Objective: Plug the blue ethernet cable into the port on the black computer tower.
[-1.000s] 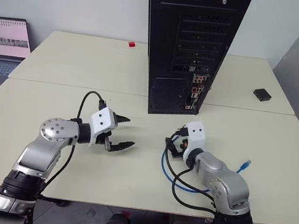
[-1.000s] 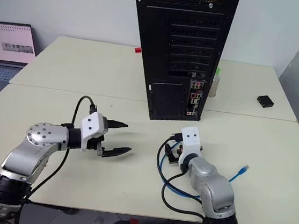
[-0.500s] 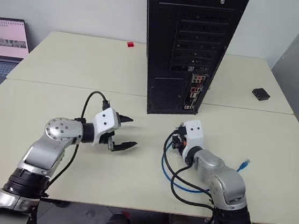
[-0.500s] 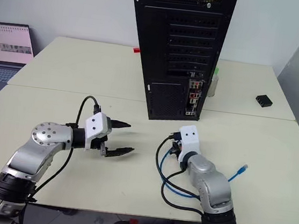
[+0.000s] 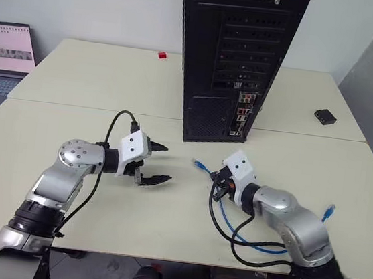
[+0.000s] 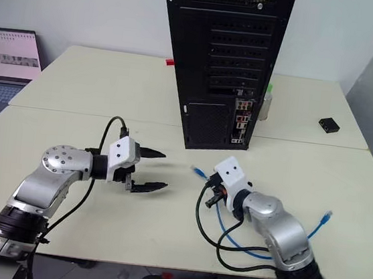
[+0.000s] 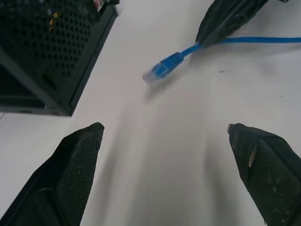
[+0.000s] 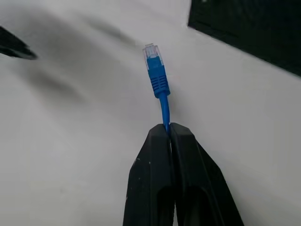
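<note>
Gripping blue ethernet cable (image 8: 163,106), right gripper (image 8: 168,129) level

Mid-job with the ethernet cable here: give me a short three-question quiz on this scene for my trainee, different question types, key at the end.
1. True or false: the right pincer is shut on the blue ethernet cable just behind its plug.
2. Multiple choice: the left pincer is A) shut on the cable, B) open and holding nothing, C) touching the black computer tower.
3. Fill in: the cable's other plug lies on the ____.

Key: 1 true; 2 B; 3 table.
</note>
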